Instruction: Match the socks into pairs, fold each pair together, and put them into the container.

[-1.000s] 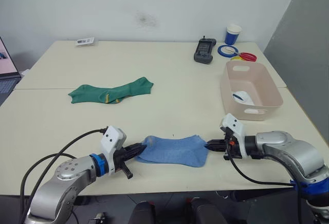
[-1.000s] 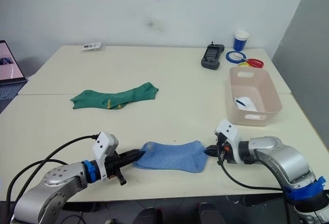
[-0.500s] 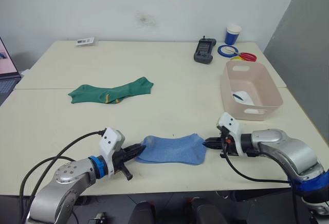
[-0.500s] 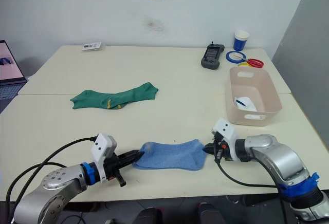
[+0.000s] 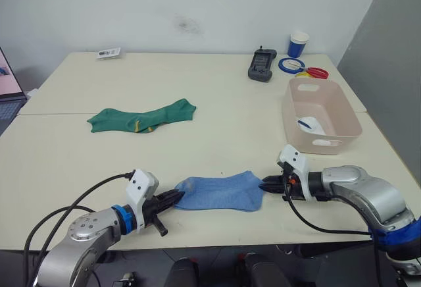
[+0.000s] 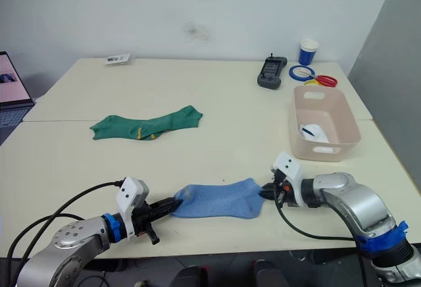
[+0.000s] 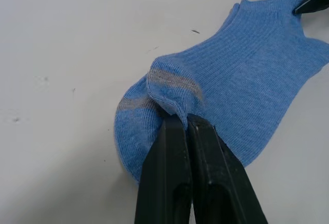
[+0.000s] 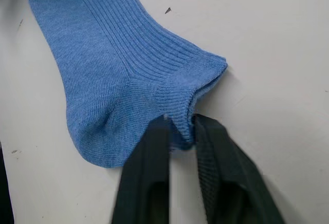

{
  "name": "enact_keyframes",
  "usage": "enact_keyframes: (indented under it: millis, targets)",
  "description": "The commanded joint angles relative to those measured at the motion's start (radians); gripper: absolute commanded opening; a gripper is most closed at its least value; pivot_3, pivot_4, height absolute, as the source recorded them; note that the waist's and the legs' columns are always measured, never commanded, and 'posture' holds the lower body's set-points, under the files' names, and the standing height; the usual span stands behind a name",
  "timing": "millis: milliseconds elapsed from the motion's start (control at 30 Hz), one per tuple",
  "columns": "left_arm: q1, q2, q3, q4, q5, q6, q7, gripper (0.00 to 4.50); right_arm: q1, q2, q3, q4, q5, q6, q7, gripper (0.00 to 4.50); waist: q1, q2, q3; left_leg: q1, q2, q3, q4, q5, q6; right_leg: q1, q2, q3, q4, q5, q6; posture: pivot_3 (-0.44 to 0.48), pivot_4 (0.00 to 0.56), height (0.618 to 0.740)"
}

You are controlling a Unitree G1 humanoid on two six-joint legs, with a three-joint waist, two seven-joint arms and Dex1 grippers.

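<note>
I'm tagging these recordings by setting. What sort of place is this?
Probably an office or lab workroom: two plain tables against a bare wall, a laptop at the edge, and tape rolls beside scissors.

Counter, cream-coloured, with a seam running across its left half. Lying on it: light blue socks near the front edge; dark green socks with yellow marks left of centre; pale pink-beige container at the right; black handheld device, blue-and-white cup, blue tape ring and red-handled scissors toward the far right; small card at the far left.
</note>
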Motion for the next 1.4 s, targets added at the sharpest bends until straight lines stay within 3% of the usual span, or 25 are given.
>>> enact_keyframes:
  millis: [33, 67, 133, 267, 367, 467, 633, 800, 933, 1033, 1233, 1400]
  targets:
    - [0.009, 0.039, 0.074, -0.012, -0.035, 0.001, -0.027, 1.3, 0.0, -0.021, -0.079, -0.038, 0.033, -0.026, 0.023, 2.1, 0.0, 0.0, 0.0, 0.0, 0.0, 0.0, 0.0, 0.0, 0.0, 0.0, 0.0, 0.0, 0.0, 0.0, 0.0, 0.0, 0.15, 0.74]
    - [0.009, 0.053, 0.096, -0.014, -0.058, 0.019, -0.04, 1.62, -0.001, -0.031, -0.096, -0.039, 0.051, -0.028, 0.045, 2.42, 0.0, 0.0, 0.0, 0.0, 0.0, 0.0, 0.0, 0.0, 0.0, 0.0, 0.0, 0.0, 0.0, 0.0, 0.0, 0.0, 0.15, 0.74]
    - [0.002, 0.093, 0.149, -0.013, -0.122, 0.065, -0.083, 2.24, -0.003, -0.066, -0.107, -0.028, 0.045, -0.089, 0.105, 2.43, 0.0, 0.0, 0.0, 0.0, 0.0, 0.0, 0.0, 0.0, 0.0, 0.0, 0.0, 0.0, 0.0, 0.0, 0.0, 0.0, 0.15, 0.74]
    - [-0.036, 0.181, 0.213, 0.025, -0.184, 0.109, -0.155, 2.24, -0.025, -0.068, -0.11, 0.002, 0.025, -0.205, 0.147, 2.43, -0.001, 0.0, 0.0, 0.001, 0.0, 0.0, 0.0, 0.0, 0.0, 0.0, 0.0, 0.0, 0.0, -0.001, -0.001, 0.0, 0.15, 0.74]
    - [-0.177, 0.193, 0.177, 0.1, -0.147, 0.027, -0.188, 2.24, -0.092, 0.059, -0.036, 0.007, 0.003, -0.267, 0.1, 2.43, -0.002, 0.0, 0.0, 0.001, 0.0, 0.0, 0.0, 0.0, 0.0, 0.0, 0.001, -0.001, 0.0, -0.001, -0.001, 0.0, 0.15, 0.74]
    - [-0.232, 0.17, 0.066, 0.084, -0.091, -0.049, -0.23, 1.61, -0.107, 0.129, 0.087, 0.046, -0.108, -0.368, 0.099, 1.79, -0.001, 0.0, 0.0, 0.0, 0.001, -0.001, 0.0, 0.0, 0.0, 0.0, 0.002, -0.001, 0.001, 0.0, -0.001, 0.0, 0.15, 0.74]
    - [-0.278, 0.148, -0.098, 0.121, 0.023, -0.146, -0.269, 0.01, -0.126, 0.239, 0.199, 0.132, -0.186, -0.45, 0.104, 0.01, 0.0, 0.0, 0.0, -0.002, 0.0, 0.002, 0.0, 0.0, 0.0, -0.001, -0.001, 0.001, -0.001, -0.002, 0.0, 0.0, 0.15, 0.74]
    - [-0.263, 0.186, -0.228, 0.211, 0.206, -0.287, -0.304, 0.01, -0.107, 0.244, 0.26, 0.232, -0.274, -0.536, 0.14, 0.01, 0.001, 0.0, 0.0, -0.001, 0.0, 0.001, -0.001, 0.0, 0.0, -0.002, -0.001, 0.0, 0.0, -0.002, -0.001, 0.0, 0.15, 0.74]
    - [-0.226, 0.205, -0.229, 0.291, 0.282, -0.362, -0.286, 0.01, -0.065, 0.196, 0.248, 0.268, -0.311, -0.578, 0.161, 0.01, 0.001, 0.0, 0.0, 0.0, 0.0, 0.001, 0.0, 0.0, 0.0, -0.001, -0.001, 0.0, 0.001, -0.002, -0.001, 0.0, 0.15, 0.74]
    - [-0.203, 0.195, -0.195, 0.34, 0.274, -0.381, -0.264, 0.01, -0.017, 0.143, 0.209, 0.26, -0.308, -0.592, 0.176, 0.01, 0.001, 0.001, -0.001, 0.002, 0.0, 0.001, 0.0, 0.0, 0.0, 0.0, 0.0, 0.0, 0.001, -0.002, -0.001, 0.0, 0.15, 0.74]
    - [-0.127, 0.139, -0.081, 0.276, 0.11, -0.24, -0.229, 0.01, 0.093, 0.029, 0.112, 0.196, -0.274, -0.596, 0.206, 0.01, -0.001, 0.0, -0.004, 0.002, 0.001, 0.001, 0.0, 0.0, 0.0, 0.002, -0.002, 0.0, 0.001, -0.002, -0.001, 0.0, 0.15, 0.74]
    - [-0.105, 0.141, -0.008, 0.181, 0.003, -0.165, -0.248, 0.01, 0.117, 0.027, 0.003, 0.065, -0.124, -0.453, 0.204, 0.01, -0.001, 0.0, -0.003, 0.003, 0.001, 0.001, -0.001, 0.0, 0.0, 0.002, -0.002, 0.0, 0.001, -0.002, -0.001, 0.0, 0.15, 0.74]
